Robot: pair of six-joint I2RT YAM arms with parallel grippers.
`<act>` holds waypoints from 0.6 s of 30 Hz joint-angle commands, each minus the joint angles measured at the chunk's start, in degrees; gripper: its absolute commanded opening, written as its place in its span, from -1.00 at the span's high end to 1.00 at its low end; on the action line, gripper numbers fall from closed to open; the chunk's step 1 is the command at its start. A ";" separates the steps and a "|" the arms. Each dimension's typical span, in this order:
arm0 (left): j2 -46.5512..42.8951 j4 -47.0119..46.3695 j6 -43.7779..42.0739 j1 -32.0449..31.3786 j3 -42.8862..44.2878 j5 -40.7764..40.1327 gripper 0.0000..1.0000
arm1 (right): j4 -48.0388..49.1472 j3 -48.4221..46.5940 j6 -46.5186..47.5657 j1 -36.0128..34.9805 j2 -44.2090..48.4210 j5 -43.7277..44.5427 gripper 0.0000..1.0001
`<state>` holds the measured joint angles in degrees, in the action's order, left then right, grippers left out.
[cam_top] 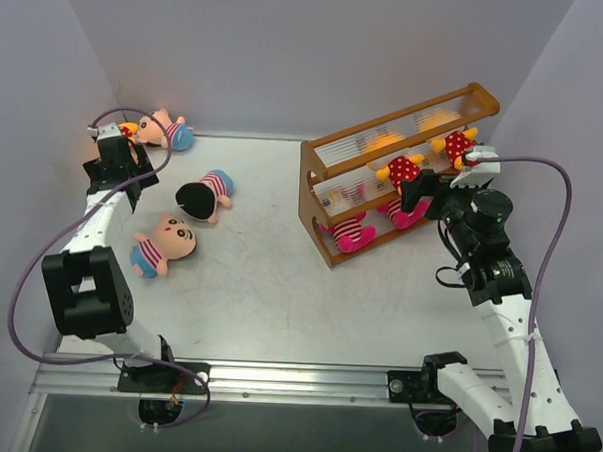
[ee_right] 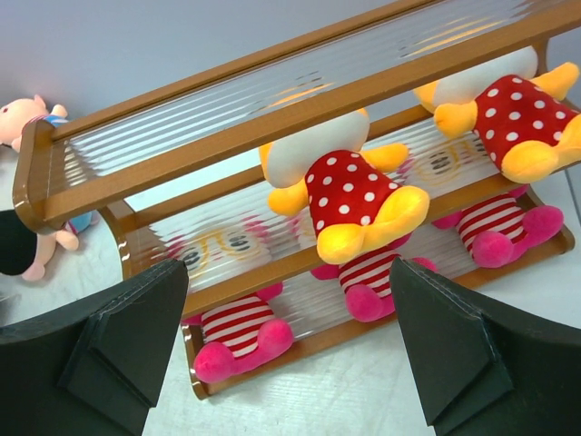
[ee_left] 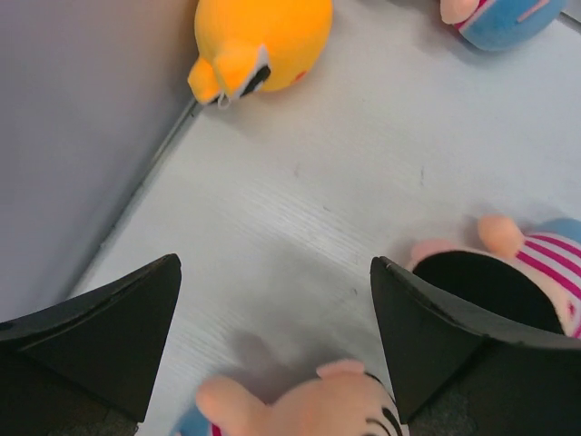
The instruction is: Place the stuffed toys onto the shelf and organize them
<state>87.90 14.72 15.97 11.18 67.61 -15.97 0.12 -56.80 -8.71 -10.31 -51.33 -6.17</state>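
Finding the task over half done, we are counting five stuffed toys on the shelf [cam_top: 309,181] at upper right: three magenta-limbed dolls [cam_top: 349,233] on the bottom tier and two yellow bears [cam_top: 404,172] on the middle one. Three boy dolls [cam_top: 166,245] and a third bear [ee_left: 263,36] are lying on the table [cam_top: 269,285] at left. The left gripper [ee_left: 274,272] and right gripper [ee_right: 289,272] are gaping wide, holding nothing.

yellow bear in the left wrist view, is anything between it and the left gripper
Nothing visible does. Only bare table lies between the open left gripper and the yellow bear. One boy doll lies right of that line, another boy doll at the view's bottom edge.
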 commanded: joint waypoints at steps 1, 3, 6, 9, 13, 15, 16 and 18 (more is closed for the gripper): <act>4.99 -11.02 -14.27 0.25 4.80 -4.24 -0.88 | 5.76 1.16 1.15 -1.38 1.23 -2.35 -0.99; 9.03 -13.83 -21.53 0.33 5.86 -5.21 -0.88 | 6.12 1.42 2.03 -2.17 0.71 -3.49 -0.99; 14.57 -13.06 -26.06 0.68 9.63 -6.45 -0.88 | 6.38 1.34 3.17 -3.31 -0.26 -5.07 -0.99; 19.58 -11.04 -27.74 0.95 14.03 -7.50 -0.88 | 6.56 1.34 3.79 -4.02 -1.23 -6.21 -0.99; 24.07 -9.10 -27.31 1.04 17.72 -7.94 -0.89 | 6.91 1.34 3.96 -4.20 -2.46 -6.83 -0.99; 26.44 -8.31 -26.25 0.95 19.48 -8.38 -0.94 | 7.09 1.34 4.14 -4.20 -2.98 -6.83 -0.99; 27.14 -7.96 -25.90 1.12 20.01 -8.47 -0.97 | 7.26 1.25 4.23 -4.20 -3.07 -6.83 -0.99; 29.43 -7.08 -24.58 1.39 21.85 -8.55 -0.90 | 7.26 1.34 4.23 -4.11 -3.34 -7.01 -0.99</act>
<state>115.22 7.01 -9.21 11.84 85.36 -23.40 3.66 -55.57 -5.50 -14.31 -54.65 -11.92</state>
